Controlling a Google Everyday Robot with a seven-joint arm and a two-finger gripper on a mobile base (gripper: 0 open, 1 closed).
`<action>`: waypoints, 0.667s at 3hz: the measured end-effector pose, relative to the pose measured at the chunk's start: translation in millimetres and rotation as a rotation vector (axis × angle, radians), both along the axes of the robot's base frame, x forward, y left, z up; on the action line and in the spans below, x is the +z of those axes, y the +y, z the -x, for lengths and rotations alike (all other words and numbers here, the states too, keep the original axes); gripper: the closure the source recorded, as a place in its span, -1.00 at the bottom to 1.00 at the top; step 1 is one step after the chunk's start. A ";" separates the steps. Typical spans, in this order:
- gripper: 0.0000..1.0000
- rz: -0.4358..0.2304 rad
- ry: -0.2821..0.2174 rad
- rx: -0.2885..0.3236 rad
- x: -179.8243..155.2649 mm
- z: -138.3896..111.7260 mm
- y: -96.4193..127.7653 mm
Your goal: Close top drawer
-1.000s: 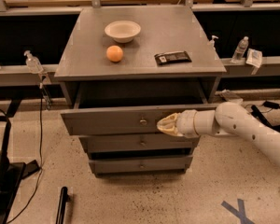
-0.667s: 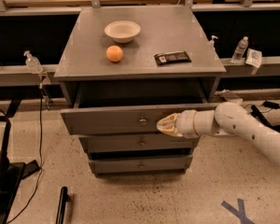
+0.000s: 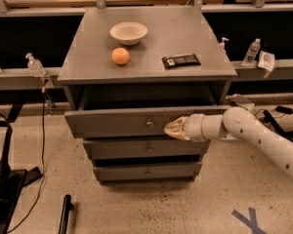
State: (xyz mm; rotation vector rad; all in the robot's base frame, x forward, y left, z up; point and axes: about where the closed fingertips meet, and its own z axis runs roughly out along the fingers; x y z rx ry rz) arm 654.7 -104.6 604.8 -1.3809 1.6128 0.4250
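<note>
Gripper [image 3: 172, 129] moving, against top drawer [image 3: 112, 123] front, right of knob [image 3: 149, 124]

warm, dim overhead light, dark shadow inside the top drawer [image 3: 112, 123], pale tool [image 3: 170, 128] at its front panel

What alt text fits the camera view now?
The top drawer of a grey cabinet stands pulled out, the end effector at its front panel just right of the knob. A bowl, an orange and a dark packet sit on top.
</note>
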 end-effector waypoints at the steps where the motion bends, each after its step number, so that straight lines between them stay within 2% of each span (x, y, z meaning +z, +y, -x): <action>1: 1.00 -0.026 -0.022 -0.019 -14.7 -33.6 -11.8; 2: 1.00 -0.035 -0.033 -0.026 -17.7 -42.2 -18.0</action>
